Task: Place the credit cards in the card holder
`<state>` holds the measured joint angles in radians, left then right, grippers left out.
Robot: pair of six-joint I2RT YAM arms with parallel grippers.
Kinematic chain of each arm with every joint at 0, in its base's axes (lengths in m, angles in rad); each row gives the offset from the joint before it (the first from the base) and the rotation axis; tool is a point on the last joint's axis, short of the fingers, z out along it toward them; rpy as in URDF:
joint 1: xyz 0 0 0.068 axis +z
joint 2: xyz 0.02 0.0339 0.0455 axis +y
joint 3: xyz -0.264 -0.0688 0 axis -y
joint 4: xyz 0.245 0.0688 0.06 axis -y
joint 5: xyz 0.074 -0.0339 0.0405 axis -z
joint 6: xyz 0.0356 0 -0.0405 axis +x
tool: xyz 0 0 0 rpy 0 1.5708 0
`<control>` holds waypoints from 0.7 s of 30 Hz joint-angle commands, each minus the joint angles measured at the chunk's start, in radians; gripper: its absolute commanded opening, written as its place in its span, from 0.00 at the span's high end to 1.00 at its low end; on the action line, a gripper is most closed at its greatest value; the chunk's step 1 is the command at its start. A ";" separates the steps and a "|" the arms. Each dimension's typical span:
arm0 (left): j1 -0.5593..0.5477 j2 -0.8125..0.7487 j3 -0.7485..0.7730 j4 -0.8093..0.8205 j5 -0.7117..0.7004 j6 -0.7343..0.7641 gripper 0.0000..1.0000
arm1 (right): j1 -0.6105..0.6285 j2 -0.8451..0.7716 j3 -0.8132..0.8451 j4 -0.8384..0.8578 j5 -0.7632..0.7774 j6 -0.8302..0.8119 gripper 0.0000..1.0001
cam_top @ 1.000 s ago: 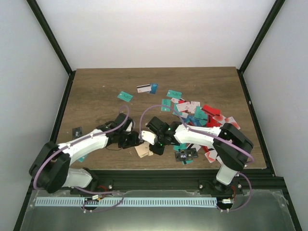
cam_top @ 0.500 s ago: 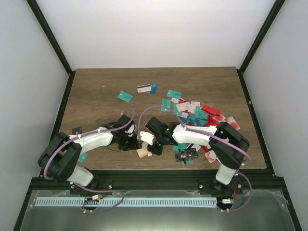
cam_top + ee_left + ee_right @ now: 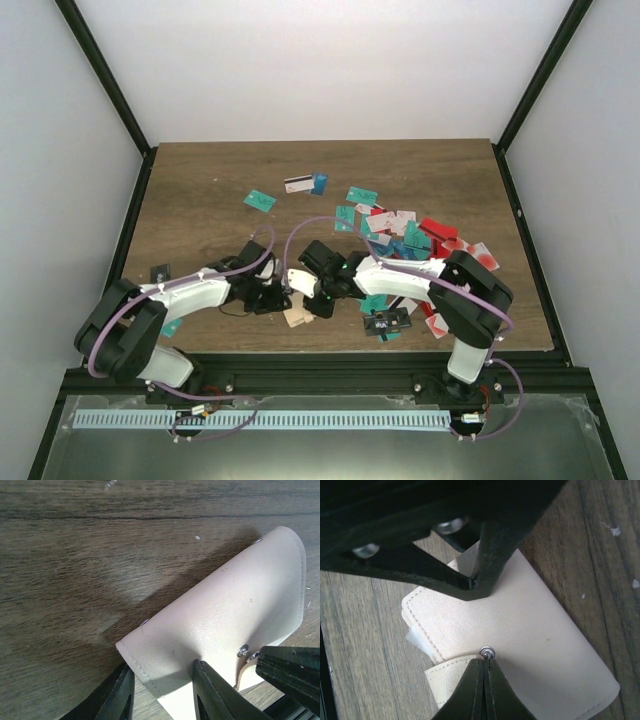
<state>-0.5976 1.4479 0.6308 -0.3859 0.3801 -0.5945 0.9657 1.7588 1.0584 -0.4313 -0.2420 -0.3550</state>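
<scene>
Wood table (image 3: pixel 200 200), beige stitched card holder (image 3: pixel 530 630), right claw (image 3: pixel 483 664) pinching its tab (image 3: pixel 445 682), left claw (image 3: pixel 162 667) grip unclear

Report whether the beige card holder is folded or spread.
Folded: the beige leather card holder bends over in a rounded fold; right claw pinches its snap tab. Snapped: cannot tell.

Dark wooden table (image 3: pixel 200 190), scattered credit cards (image 3: pixel 405 238), beige card holder (image 3: pixel 296 318) near front edge

1 holder (image 3: pixel 225 615): cream leather-look, matt, fine-grained, stitched edge; shiny metal snap (image 3: pixel 487 652). 1 table (image 3: pixel 75 555): dark wood, matt, grained.
</scene>
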 commanded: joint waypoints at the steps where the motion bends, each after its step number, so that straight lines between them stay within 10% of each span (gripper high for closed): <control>1: -0.028 0.014 -0.058 0.029 0.022 0.048 0.66 | 0.000 0.045 0.066 0.093 0.047 0.029 0.99; 21: -0.028 -0.018 -0.115 0.079 0.036 0.039 0.66 | -0.002 0.135 0.081 0.083 0.047 0.057 0.99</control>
<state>-0.5827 1.4029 0.5602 -0.2977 0.4019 -0.6334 0.9581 1.7996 1.1007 -0.4198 -0.2497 -0.3496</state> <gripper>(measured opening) 0.338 0.015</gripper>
